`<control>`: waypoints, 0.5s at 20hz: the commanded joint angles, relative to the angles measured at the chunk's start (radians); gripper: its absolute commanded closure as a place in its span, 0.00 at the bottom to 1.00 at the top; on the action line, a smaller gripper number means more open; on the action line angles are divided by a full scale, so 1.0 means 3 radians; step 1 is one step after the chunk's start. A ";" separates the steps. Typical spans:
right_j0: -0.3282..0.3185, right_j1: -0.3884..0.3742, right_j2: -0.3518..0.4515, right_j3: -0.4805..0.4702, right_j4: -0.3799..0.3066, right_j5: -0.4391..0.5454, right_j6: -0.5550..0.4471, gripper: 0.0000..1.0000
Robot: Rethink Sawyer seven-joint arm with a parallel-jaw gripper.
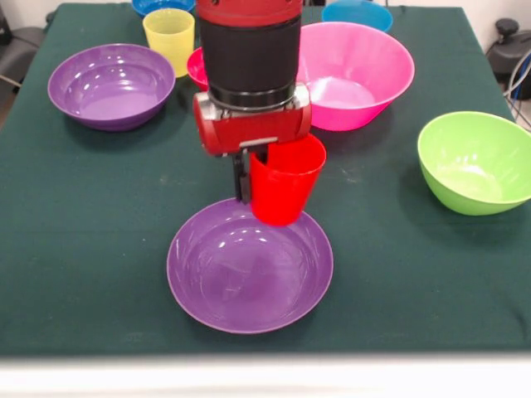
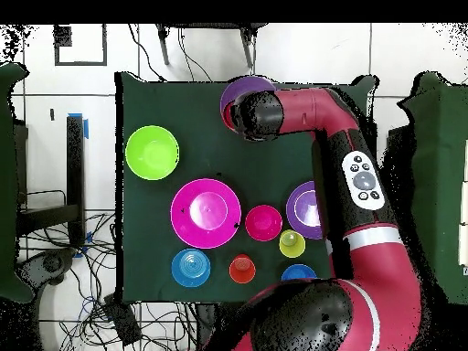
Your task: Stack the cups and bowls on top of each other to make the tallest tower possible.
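My gripper (image 1: 251, 181) is shut on the rim wall of the upright red cup (image 1: 286, 182). It holds the cup just over the far rim of the wide, shallow, empty purple bowl (image 1: 249, 269) at the table's near middle. One black finger (image 1: 241, 178) shows outside the cup. In the overhead view my arm (image 2: 315, 114) covers the cup and most of that bowl (image 2: 239, 89). The other purple bowl (image 1: 111, 85), yellow cup (image 1: 169, 37), pink bowl (image 1: 357, 75), lime green bowl (image 1: 475, 162) and orange cup (image 2: 241, 269) stand apart. No tower stands.
A small crimson bowl (image 1: 197, 68) sits half hidden behind my wrist. A light blue bowl (image 1: 357, 12) and a dark blue bowl (image 1: 162, 5) are at the far edge. Everything rests on a dark green cloth (image 1: 83, 249). Cables lie on the floor (image 2: 91, 247) beside the table.
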State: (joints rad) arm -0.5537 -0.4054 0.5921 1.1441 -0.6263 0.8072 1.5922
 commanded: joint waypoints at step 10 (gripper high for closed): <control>-0.0007 0.0399 0.0186 -0.0553 -0.0194 0.0441 -0.1601 1.00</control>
State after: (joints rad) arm -0.5550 -0.3359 0.6142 1.0541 -0.6265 0.8247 1.4928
